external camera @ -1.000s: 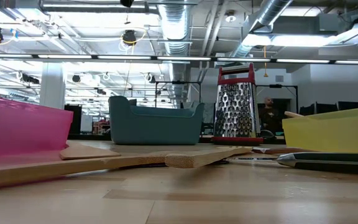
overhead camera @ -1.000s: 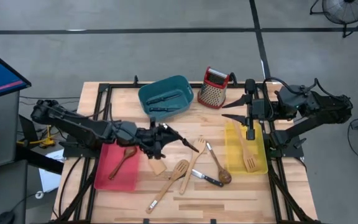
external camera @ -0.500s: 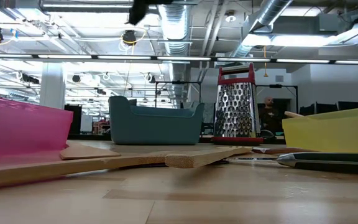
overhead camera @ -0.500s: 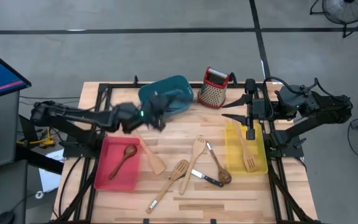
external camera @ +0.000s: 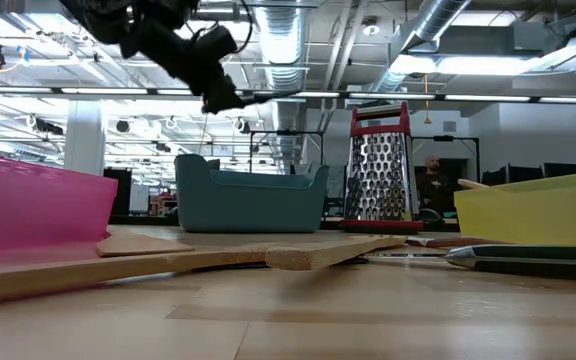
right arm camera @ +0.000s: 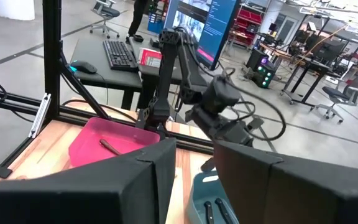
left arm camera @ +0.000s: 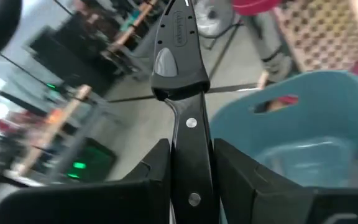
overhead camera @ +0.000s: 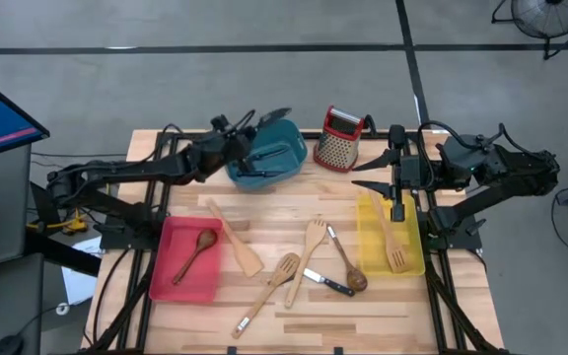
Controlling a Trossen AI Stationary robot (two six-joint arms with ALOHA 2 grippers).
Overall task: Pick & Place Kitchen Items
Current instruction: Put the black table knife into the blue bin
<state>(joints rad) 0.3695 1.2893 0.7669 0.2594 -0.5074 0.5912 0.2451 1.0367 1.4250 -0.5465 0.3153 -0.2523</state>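
Note:
My left gripper (overhead camera: 246,131) is shut on a black-handled knife (overhead camera: 269,118) and hangs over the far left rim of the teal bin (overhead camera: 286,166), which holds other black-handled knives (overhead camera: 262,158). In the low view the left gripper (external camera: 215,97) is well above the bin (external camera: 250,200). My right gripper (overhead camera: 367,170) waits open above the far end of the yellow bin (overhead camera: 409,258), with nothing between its fingers. Wooden spatulas, spoons and a fork (overhead camera: 310,246) and a small knife (overhead camera: 327,284) lie flat on the table's middle. My left gripper pinches the knife's black riveted handle (left arm camera: 189,163) between its two fingers. The handle lies along the fingers, and the blade (left arm camera: 178,37) sticks out ahead of them. The knife is lifted clear, roughly level, above the teal bin (left arm camera: 303,140).
A red bin (overhead camera: 166,281) at the near left holds a dark wooden spoon (overhead camera: 196,252). The yellow bin holds pale wooden utensils (overhead camera: 392,242). A red-topped box grater (overhead camera: 338,139) stands at the far edge, right of the teal bin. Bare wood lies along the table's near edge.
My left gripper has swung from above the table's middle toward the far edge, to above the teal bin, with the knife held throughout. Its wrist has rolled, and it has sunk into the low view from above.

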